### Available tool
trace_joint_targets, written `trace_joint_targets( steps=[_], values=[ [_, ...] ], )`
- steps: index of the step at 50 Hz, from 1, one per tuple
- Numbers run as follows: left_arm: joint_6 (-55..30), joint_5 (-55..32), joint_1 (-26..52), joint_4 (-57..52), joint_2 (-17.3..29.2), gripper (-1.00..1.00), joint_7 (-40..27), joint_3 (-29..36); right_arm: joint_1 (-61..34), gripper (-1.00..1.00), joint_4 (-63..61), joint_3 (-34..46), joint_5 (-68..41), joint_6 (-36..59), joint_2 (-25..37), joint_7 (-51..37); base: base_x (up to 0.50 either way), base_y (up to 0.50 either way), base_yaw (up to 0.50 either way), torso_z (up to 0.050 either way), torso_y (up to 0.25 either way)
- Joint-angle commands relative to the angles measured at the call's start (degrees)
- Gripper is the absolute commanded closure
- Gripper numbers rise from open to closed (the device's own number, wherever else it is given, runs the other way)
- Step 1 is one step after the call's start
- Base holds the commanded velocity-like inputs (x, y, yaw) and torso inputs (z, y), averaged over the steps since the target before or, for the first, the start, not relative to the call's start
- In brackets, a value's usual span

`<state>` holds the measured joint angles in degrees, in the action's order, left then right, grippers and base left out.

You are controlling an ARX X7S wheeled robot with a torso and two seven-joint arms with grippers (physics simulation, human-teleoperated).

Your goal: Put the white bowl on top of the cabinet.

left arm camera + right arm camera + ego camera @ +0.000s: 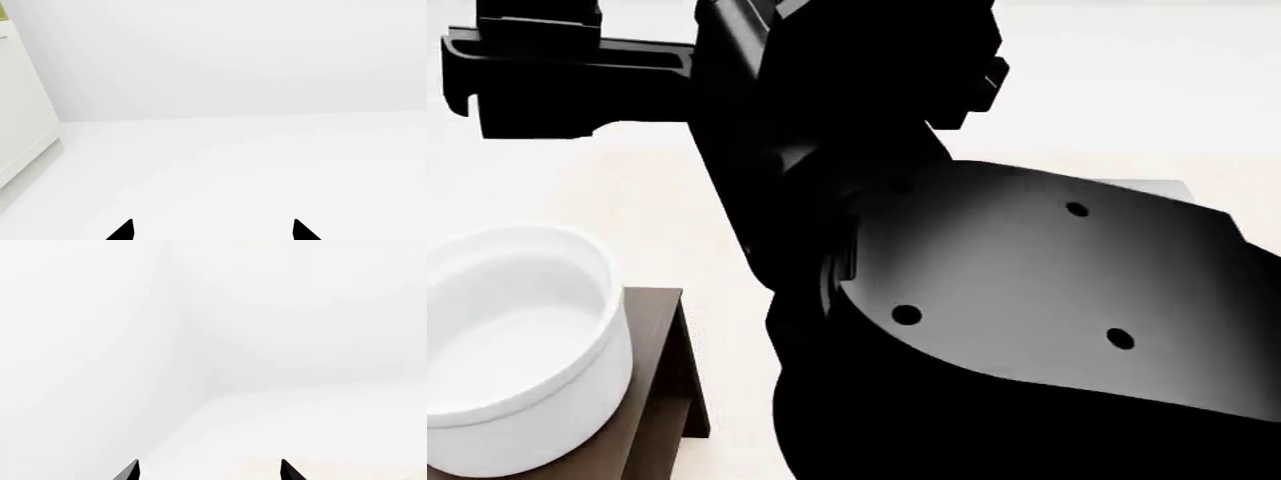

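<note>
In the head view the white bowl [507, 330] stands upright at the lower left, empty, resting on the flat top of the dark brown cabinet [661, 385]. No gripper touches it. My left gripper [213, 231] is open, its two black fingertips wide apart over bare white floor with nothing between them. My right gripper [209, 471] is open too, facing a white wall corner and holding nothing. Neither wrist view shows the bowl or the cabinet.
A large black arm link [1001, 330] fills the middle and right of the head view and hides most of the beige table [627, 200]. A grey plate edge [1154, 185] peeks out behind it. A white cupboard [20, 125] stands beside the left gripper.
</note>
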<state>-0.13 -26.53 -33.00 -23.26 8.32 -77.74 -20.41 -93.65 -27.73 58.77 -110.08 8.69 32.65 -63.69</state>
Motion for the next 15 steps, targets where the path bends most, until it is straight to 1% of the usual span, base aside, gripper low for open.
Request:
trace_joint_targets(
  steps=[1,15],
  values=[
    [-0.1,0.0,0.1,0.1,0.0,-1.00,0.0,0.0,-1.5,-1.00,-3.0,-2.6,1.3,-1.3,3.4,-2.9,0.00,0.00,0.00,0.000,0.000],
    [-0.1,0.0,0.2,0.3,0.0,-1.00,0.0,0.1,-5.0,-1.00,-7.7,-4.9,1.5,-1.0,6.0,-7.7,0.00,0.00,0.00,0.000,0.000]
  ],
)
